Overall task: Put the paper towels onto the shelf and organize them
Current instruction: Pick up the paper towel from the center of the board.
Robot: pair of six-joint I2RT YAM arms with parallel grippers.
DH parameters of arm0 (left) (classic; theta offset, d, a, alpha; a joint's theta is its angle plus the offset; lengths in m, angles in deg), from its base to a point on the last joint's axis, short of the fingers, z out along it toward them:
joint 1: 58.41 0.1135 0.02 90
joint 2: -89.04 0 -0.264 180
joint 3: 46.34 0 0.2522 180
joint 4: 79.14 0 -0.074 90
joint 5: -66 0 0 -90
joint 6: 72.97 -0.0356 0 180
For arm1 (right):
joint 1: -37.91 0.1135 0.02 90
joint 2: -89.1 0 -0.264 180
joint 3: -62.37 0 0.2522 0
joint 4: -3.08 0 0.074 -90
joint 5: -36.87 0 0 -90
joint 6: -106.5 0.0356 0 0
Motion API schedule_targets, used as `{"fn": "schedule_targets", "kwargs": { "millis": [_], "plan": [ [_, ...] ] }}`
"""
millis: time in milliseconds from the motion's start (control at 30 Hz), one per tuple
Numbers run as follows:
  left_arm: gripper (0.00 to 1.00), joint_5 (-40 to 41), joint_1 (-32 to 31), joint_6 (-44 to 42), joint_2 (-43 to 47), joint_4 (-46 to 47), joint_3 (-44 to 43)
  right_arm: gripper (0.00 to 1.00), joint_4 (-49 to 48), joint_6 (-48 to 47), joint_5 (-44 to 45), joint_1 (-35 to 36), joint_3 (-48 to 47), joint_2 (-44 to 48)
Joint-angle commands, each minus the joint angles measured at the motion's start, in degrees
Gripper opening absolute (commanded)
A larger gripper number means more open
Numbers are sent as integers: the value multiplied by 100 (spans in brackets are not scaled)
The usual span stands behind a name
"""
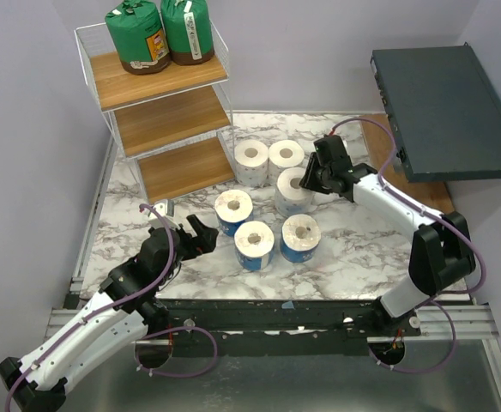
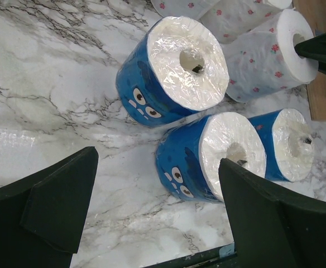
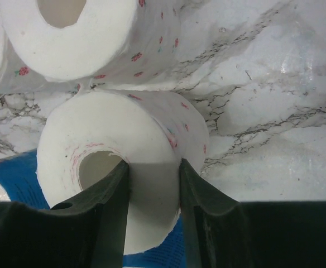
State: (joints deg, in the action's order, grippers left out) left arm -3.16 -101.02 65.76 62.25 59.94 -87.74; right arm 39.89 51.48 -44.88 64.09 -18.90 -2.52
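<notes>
**Shelf** (image 1: 166,116): white wire, 3 wood boards. Loc.: 11 o'clock corner of the counter (image 1: 362,249) (marble look), top view.

**Green rolls** (image 1: 137,39): qty 2, wrapped, upright, side by side and touching on the shelf's top board.

**White rolls** (image 1: 251,159): qty 2, upright, small red flower print. They stand side by side on the counter, just at 3 o'clock of the shelf's bottom board.

**Third white roll** (image 1: 292,196): same print, at 5 o'clock of that pair and close beside it, on the counter. Not on the shelf.

**Blue rolls** (image 1: 255,243): qty 3, wrapped, cartoon eyes on the sides, upright at counter centre. They form a loose triangle at 6 o'clock of the white rolls.

**Right end effector** (image 3: 152,167): narrow, clamped on the third white roll's (image 3: 96,139) wall. One finger is inside the core hole, the other outside against the paper. The arm reaches in from 4 o'clock.

**Left end effector** (image 2: 157,159): fingers wide, holding nothing. It sits at 9 o'clock of the blue rolls, near but apart, pointing toward them. Wrist view: nearest blue roll ahead, in line with the gap.

**Grey box** (image 1: 448,112): dark, flat, at the 2 o'clock corner, well apart from the shelf.
</notes>
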Motion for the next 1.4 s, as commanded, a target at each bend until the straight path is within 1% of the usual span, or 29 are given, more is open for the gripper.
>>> {"fn": "schedule_targets", "kwargs": {
  "millis": [0,300,433,567,800,967,1200,1367],
  "plan": [
    [94,-82,-19,6,93,-81,-146,36,133,-44,-34,19,-228,470],
    [94,161,-19,-122,227,-310,-351,35,583,-142,-78,144,-526,1087],
    [94,312,-19,-225,336,-473,-532,35,856,-169,-89,316,-900,1268],
    [94,447,-19,-361,412,-608,-777,36,1151,-261,139,692,-1433,1279],
    [94,984,-19,-656,630,-919,-1186,36,1552,-451,495,1563,-2726,728],
    [94,1322,-11,-803,872,-984,-1328,36,1554,-433,279,1716,-3375,270],
    [93,1556,-12,-829,1183,-871,-1325,36,1595,-329,110,1966,-4165,-448],
    [93,1801,-15,-913,1435,-870,-1337,36,1480,-248,49,2196,-4291,-692]
  ]
}}
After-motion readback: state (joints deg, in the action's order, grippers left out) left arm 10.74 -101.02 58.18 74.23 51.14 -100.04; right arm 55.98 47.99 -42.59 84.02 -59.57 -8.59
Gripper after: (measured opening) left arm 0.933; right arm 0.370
